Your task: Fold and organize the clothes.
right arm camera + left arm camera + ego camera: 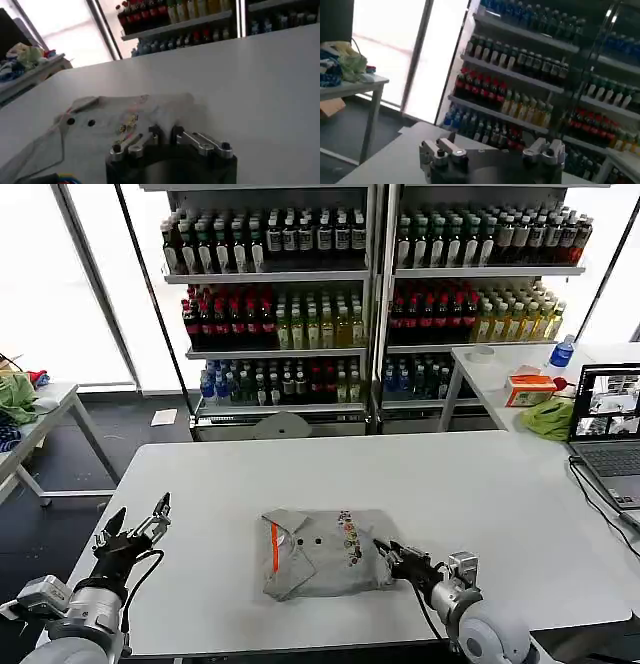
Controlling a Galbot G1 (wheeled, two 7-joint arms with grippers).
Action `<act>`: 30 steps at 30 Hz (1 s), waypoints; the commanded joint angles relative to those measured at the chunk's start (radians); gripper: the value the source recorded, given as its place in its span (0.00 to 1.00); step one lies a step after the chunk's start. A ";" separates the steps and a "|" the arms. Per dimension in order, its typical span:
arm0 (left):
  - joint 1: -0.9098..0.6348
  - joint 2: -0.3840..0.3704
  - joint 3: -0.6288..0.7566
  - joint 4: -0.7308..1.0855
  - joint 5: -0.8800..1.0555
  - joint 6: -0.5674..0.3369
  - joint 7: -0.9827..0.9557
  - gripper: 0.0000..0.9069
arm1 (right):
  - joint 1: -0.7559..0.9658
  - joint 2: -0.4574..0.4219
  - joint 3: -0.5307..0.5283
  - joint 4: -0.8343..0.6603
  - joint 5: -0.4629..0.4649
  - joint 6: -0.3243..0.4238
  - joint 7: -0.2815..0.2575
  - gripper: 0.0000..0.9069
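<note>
A light grey shirt (320, 554) lies folded into a rectangle at the middle of the white table (470, 484), its orange collar stripe to the left and its multicoloured print at the middle. My right gripper (384, 552) is low at the shirt's right edge. In the right wrist view its fingers stand close together at the right gripper (165, 133), pinching the edge of the shirt (110, 120). My left gripper (140, 519) hovers open above the table's left side, well apart from the shirt. Its fingers (442, 150) are spread wide with nothing between them.
A laptop (610, 424) with cables stands at the table's right edge. Behind it, a second table holds a bright green cloth (548, 419) and an orange box (530, 389). Bottle shelves (370, 304) fill the back. A side table (30, 414) with a pile of cloth stands far left.
</note>
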 commanded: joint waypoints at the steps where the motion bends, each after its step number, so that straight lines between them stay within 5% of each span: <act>1: 0.002 0.007 -0.008 0.004 -0.017 0.001 0.000 1.00 | -0.042 -0.049 0.096 0.039 -0.056 -0.007 0.016 1.00; 6: 0.021 0.017 -0.019 0.012 -0.013 -0.018 0.021 1.00 | -0.058 -0.049 0.165 0.057 -0.074 0.068 -0.015 1.00; 10: 0.065 0.027 -0.040 0.015 0.055 -0.123 0.141 1.00 | -0.073 -0.033 0.230 0.003 -0.233 0.308 -0.109 1.00; 14: 0.105 0.016 -0.019 0.022 0.136 -0.249 0.192 1.00 | -0.115 -0.031 0.275 -0.012 -0.224 0.454 -0.153 1.00; 24: 0.172 -0.069 -0.008 0.105 0.337 -0.535 0.302 1.00 | -0.210 -0.019 0.309 -0.036 -0.370 0.617 -0.226 1.00; 30: 0.218 -0.119 -0.013 0.124 0.404 -0.657 0.341 1.00 | -0.269 0.008 0.335 -0.048 -0.348 0.642 -0.250 1.00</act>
